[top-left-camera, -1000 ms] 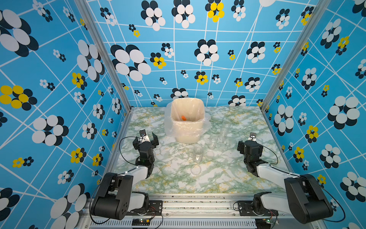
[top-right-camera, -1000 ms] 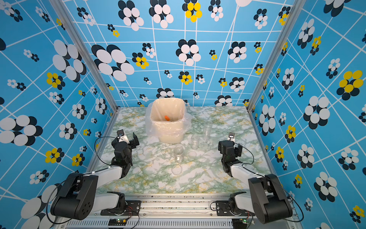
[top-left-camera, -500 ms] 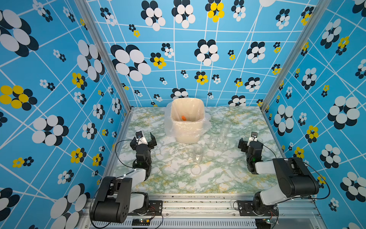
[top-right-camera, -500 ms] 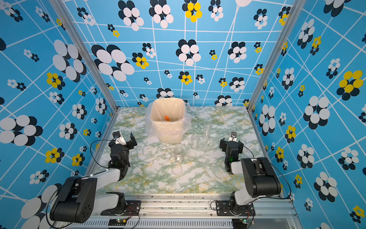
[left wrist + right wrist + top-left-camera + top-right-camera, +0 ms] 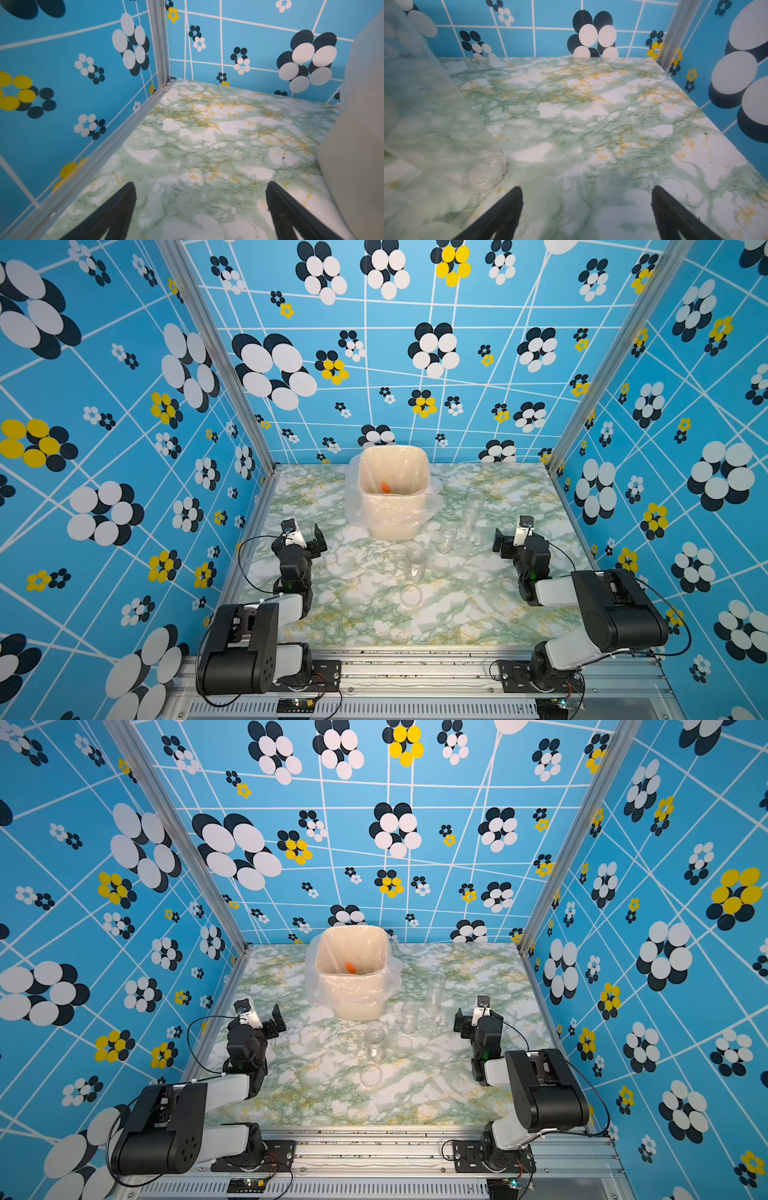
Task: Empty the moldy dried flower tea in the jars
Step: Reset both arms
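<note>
Clear glossy jars (image 5: 415, 563) stand on smooth marble-print tabletop (image 5: 457, 614).

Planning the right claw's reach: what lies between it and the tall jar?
Only bare marble tabletop separates the right claw and tall jar, seen in the right wrist view.

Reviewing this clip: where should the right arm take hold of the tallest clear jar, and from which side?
Take the tallest jar around its straight wall, about mid-height, coming in level from the side where the right gripper is. The jar stands upright as a slim cylinder, the open jaws look wide enough to span it, and the shorter jar crowds its other side.
</note>
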